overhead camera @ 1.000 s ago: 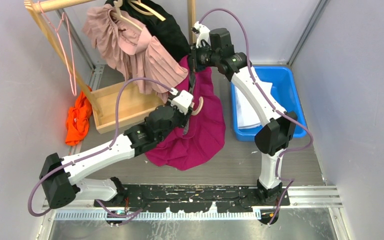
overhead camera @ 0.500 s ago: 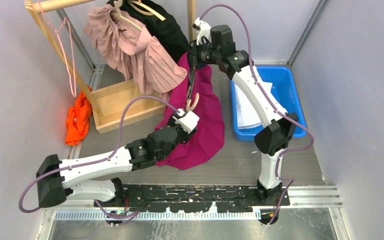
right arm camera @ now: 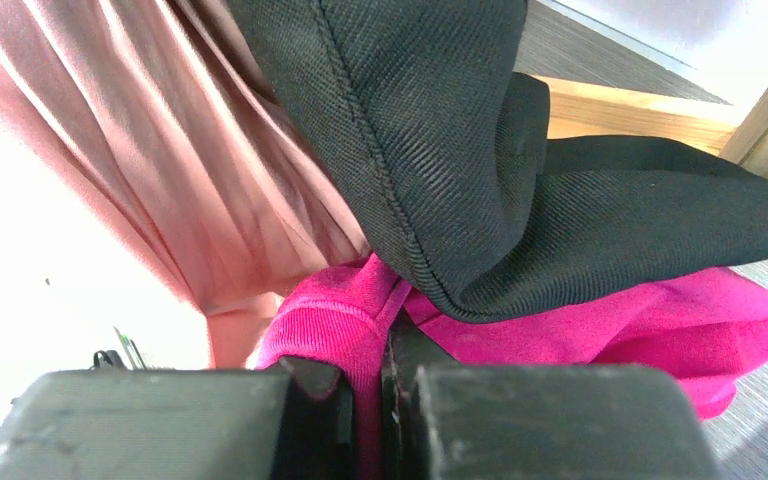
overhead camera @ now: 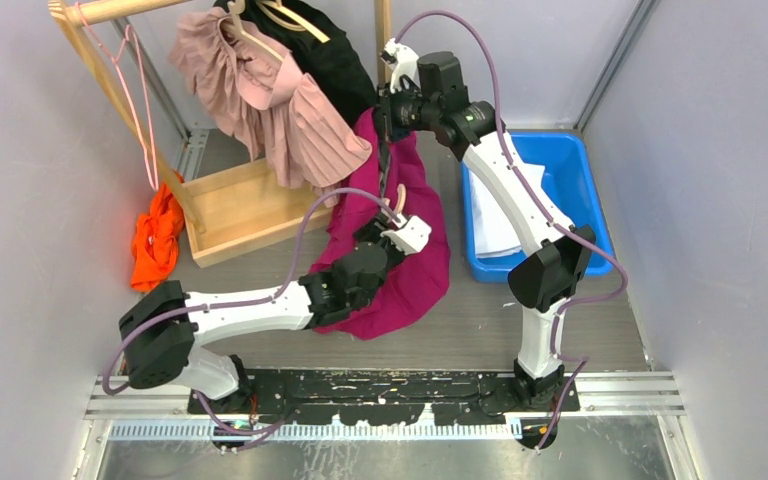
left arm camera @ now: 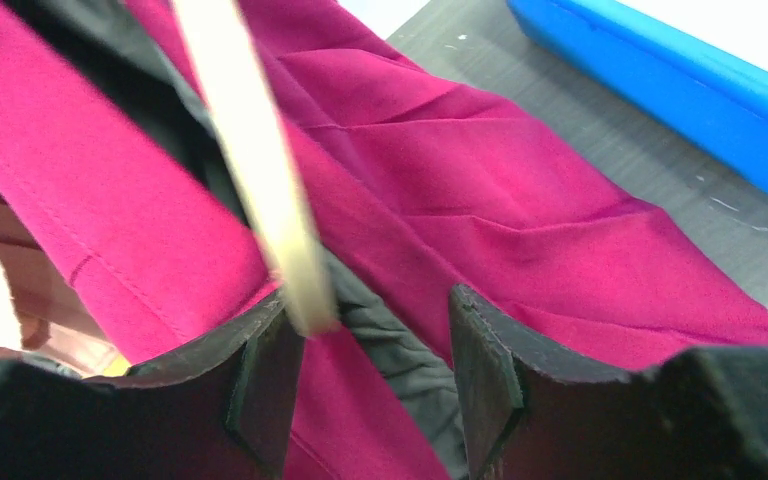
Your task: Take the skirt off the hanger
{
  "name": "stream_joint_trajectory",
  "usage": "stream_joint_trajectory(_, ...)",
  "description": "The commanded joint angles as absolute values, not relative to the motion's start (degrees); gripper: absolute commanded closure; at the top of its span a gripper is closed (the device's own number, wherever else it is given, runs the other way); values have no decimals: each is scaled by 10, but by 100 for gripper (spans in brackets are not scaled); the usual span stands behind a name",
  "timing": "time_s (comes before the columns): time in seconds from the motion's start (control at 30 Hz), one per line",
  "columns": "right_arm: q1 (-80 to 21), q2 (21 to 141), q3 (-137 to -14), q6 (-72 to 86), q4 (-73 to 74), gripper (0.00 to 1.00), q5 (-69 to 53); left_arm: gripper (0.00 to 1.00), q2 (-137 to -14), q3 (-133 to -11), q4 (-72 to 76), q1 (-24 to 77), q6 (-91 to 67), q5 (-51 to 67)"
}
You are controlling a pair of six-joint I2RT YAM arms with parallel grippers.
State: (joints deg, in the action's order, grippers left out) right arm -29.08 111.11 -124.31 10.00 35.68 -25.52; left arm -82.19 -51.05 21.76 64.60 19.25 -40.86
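The magenta skirt [overhead camera: 415, 270] hangs from my right gripper [overhead camera: 388, 112] and trails onto the floor. In the right wrist view, my right gripper [right arm camera: 365, 400] is shut on a fold of the skirt's [right arm camera: 600, 320] upper edge. A cream hanger [overhead camera: 397, 205] pokes out of the skirt, beside its dark lining [left arm camera: 380, 330]. My left gripper [overhead camera: 392, 220] is at the hanger's lower end. In the left wrist view, my left gripper [left arm camera: 370, 380] is open. The hanger's [left arm camera: 250, 170] tip rests against the left finger [left arm camera: 260, 380], ungripped, over the skirt [left arm camera: 520, 200].
A wooden rack [overhead camera: 240, 205] at the back left carries a pink pleated garment [overhead camera: 280, 100], a black garment [overhead camera: 335, 55] and a bare pink wire hanger [overhead camera: 140, 110]. An orange cloth [overhead camera: 157, 240] lies by the left wall. A blue bin [overhead camera: 560, 200] sits on the right.
My left arm has shifted slightly right, still near the hanger's lower end, its jaws a little wider. The right gripper has kept its hold.
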Motion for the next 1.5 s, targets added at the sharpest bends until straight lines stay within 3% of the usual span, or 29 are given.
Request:
stream_joint_trajectory(0.0, -295, 1075, -1277, 93, 315, 88, -265, 49, -822, -548, 314, 620, 223, -460)
stream_joint_trajectory(0.03, -295, 1073, -1274, 92, 316, 88, -264, 60, -817, -548, 313, 616, 224, -463)
stream_joint_trajectory(0.1, -295, 1072, -1271, 90, 316, 88, -262, 96, -795, -547, 305, 610, 226, -466)
stream_joint_trajectory(0.13, -294, 1072, -1269, 89, 314, 88, -261, 100, -782, -545, 300, 608, 230, -466)
stream_joint_trajectory(0.47, -294, 1108, -1255, 88, 293, 88, -214, 100, -532, -611, 46, 607, 169, -413)
stream_joint_trajectory(0.63, -294, 1135, -1261, 96, 288, 88, -209, 100, -470, -678, -65, 608, 141, -391)
stream_joint_trajectory(1.2, -217, 1150, -1219, 89, 282, 89, -180, 100, -320, -697, -192, 607, 85, -439)
stream_joint_trajectory(1.47, -225, 1177, -1178, 111, 261, 89, -218, 100, -313, -677, -161, 607, 100, -452)
